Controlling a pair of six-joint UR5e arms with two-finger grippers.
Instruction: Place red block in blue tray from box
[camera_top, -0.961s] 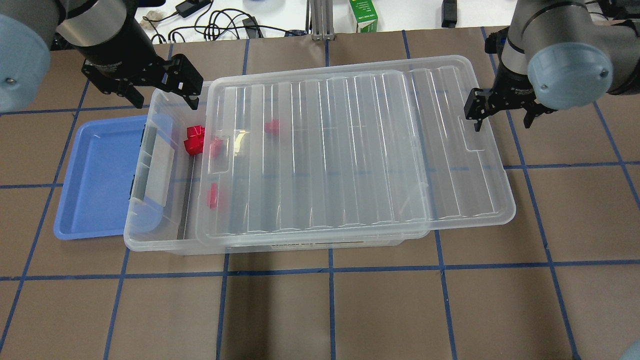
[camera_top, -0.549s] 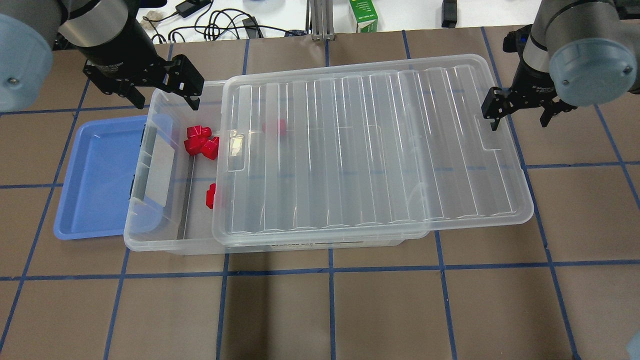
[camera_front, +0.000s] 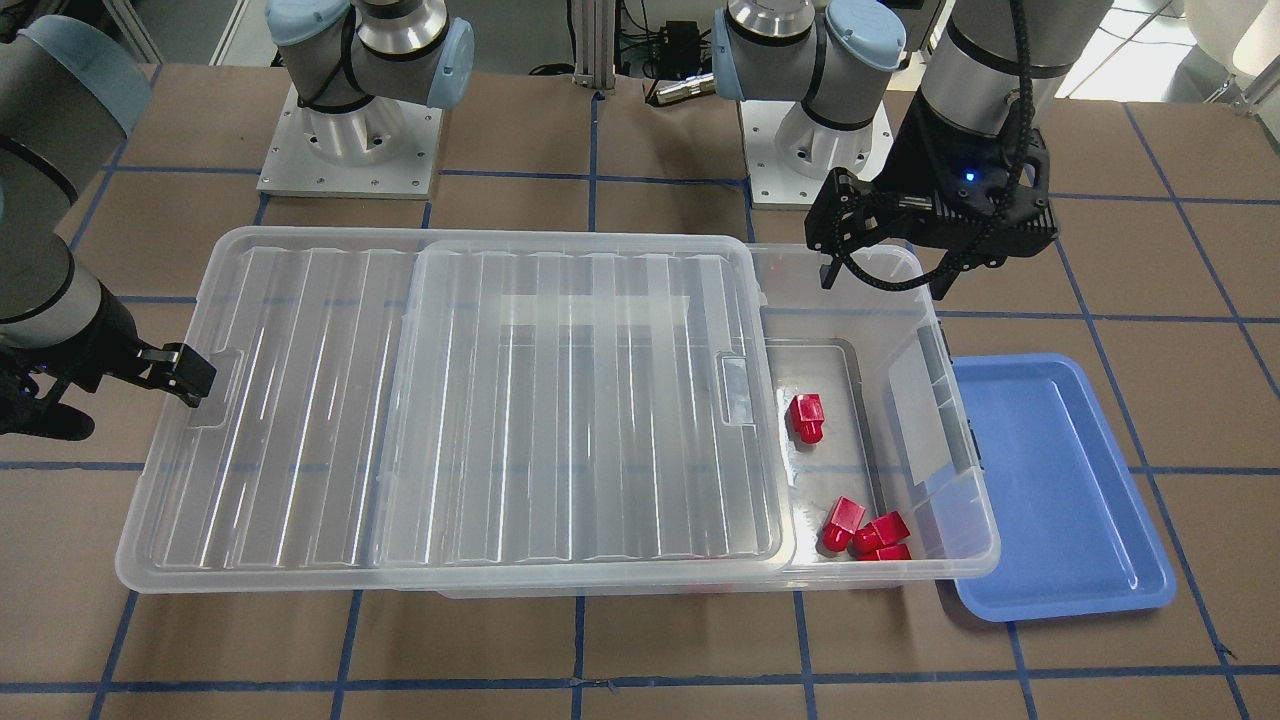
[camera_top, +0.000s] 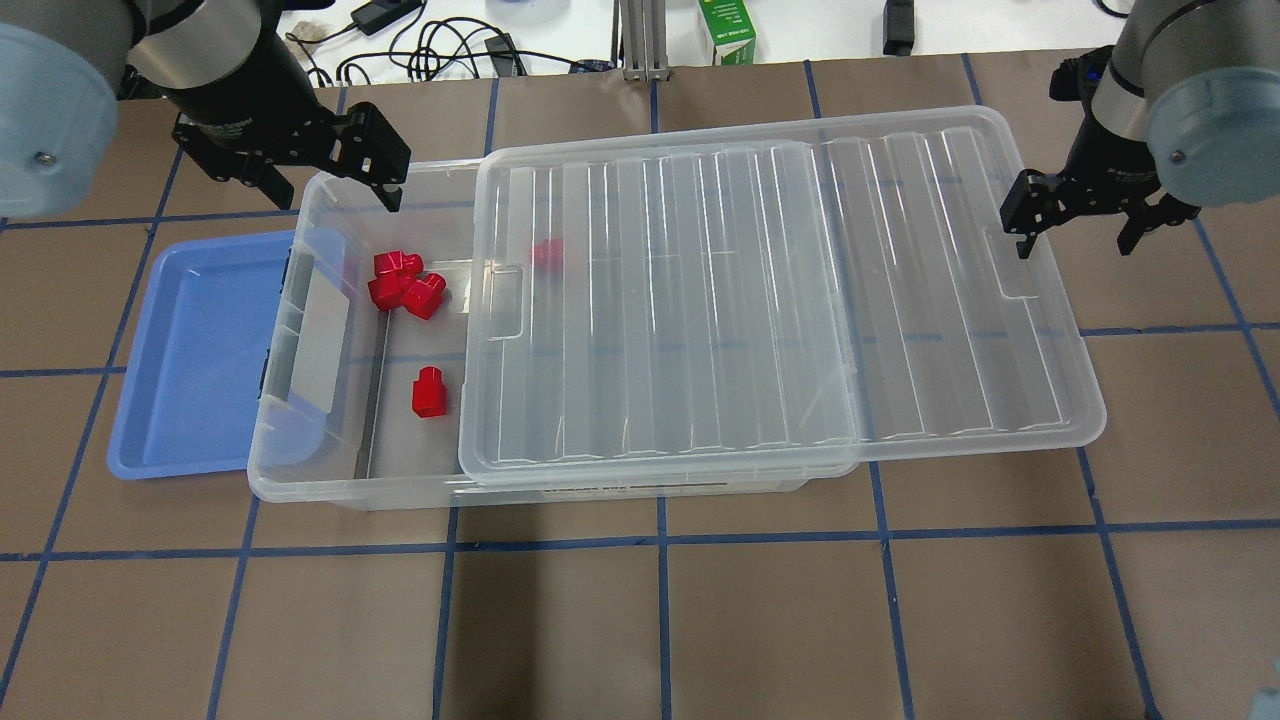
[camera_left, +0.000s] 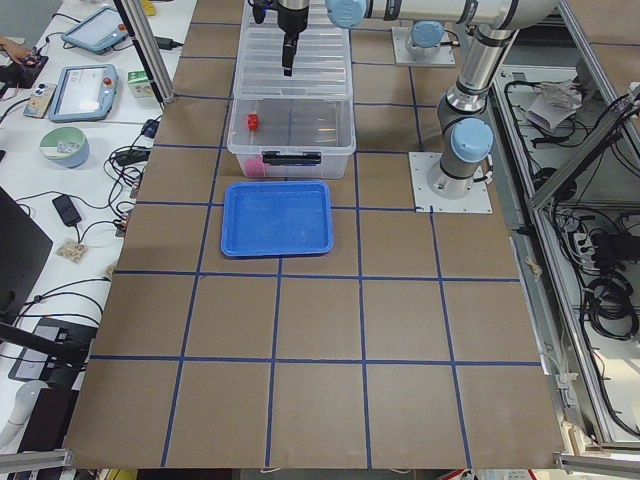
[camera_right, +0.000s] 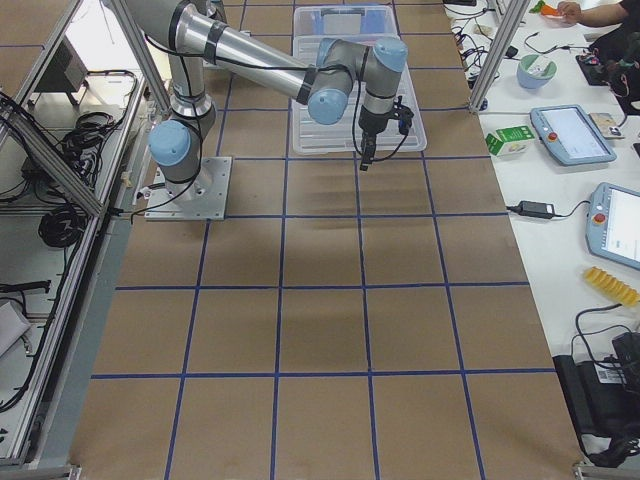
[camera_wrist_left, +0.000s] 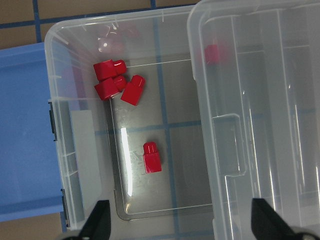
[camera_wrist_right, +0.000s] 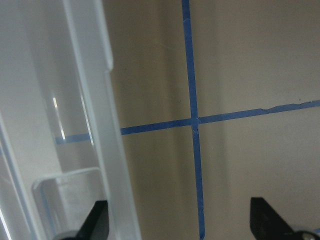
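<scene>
Going by the overhead view: the step in hand looks like opening up the box (camera_top: 262, 440). Its lid (camera_top: 780, 300) sits offset toward 3 o'clock, overhanging that end, so the 9 o'clock end of the box is uncovered.

The right hand (camera_top: 1072, 245) is at the lid's 3 o'clock edge with its jaws spread wide and nothing between them. One finger looks parked right at the lid's end notch. I can't tell if it's actually touching.

The left hand (camera_top: 333, 200) hovers over the box's 11 o'clock corner, also wide open and empty.

Where the goods are: a lone red block (camera_top: 430, 391) lies on the box floor in the open part. A cluster of red blocks (camera_top: 405, 285) sits at roughly 11 o'clock from it, bunched up and touching each other. One more block (camera_top: 546, 252) is under the lid, just showing through the plastic. The blue tray (camera_top: 190, 350) sits on the bench (camera_top: 640, 620) just beside the box's 9 o'clock end, with nothing in it.

My guess for the next move is that the gap is big enough now, so the left hand drops in. I'd go for the lone one, since it has free space on all sides in the left wrist view, while the cluster gives the fingers no room. It needs the jaws lined up across the block's body, a straight descent clear of the box wall and the lid edge, then a squeeze. After that it's lift over the wall and head toward 9 o'clock to the tray.
</scene>
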